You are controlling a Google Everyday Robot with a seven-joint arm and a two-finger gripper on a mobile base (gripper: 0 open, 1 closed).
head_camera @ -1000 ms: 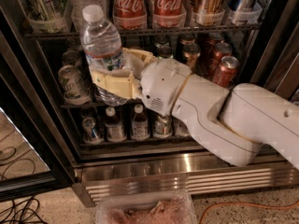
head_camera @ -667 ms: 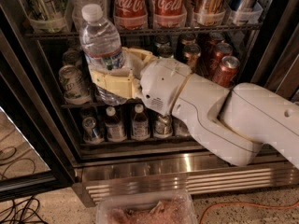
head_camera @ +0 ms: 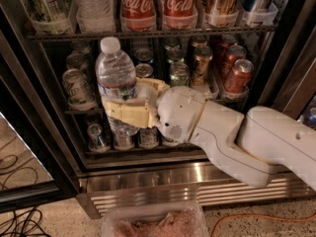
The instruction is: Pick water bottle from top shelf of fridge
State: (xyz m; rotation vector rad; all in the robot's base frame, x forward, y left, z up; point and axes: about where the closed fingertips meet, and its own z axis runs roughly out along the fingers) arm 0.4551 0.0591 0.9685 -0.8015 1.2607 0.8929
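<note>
Just below the top shelf (head_camera: 148, 34), at the fridge (head_camera: 148, 179) front, gripper (head_camera: 122, 100) fingers (head_camera: 129, 115) pinch the water bottle (head_camera: 116, 70).

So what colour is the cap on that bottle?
White, in the camera view; the end effector grips the water bottle mid-body.

pincer (head_camera: 122, 98): two-finger, at the arm's tip, clamped round the water bottle (head_camera: 115, 68), in front of the fridge (head_camera: 148, 174) middle racks
fingers (head_camera: 129, 115): cream-yellow, broad flat boxy pads — duller than the rest of the arm
wrist housing (head_camera: 178, 113): white, smooth rounded dome; small patch of vent dots low on the camera-facing side
wrist seam: thin yellowish line ringing the dome where it meets the next link
forearm link (head_camera: 222, 138): white, chunky, tapered moulded shell with a curved panel line
upper link (head_camera: 282, 143): white, wide rounded block — one small dark screw hole near its top
finish: glossy plastic, faint warm tint from the lighting
</note>
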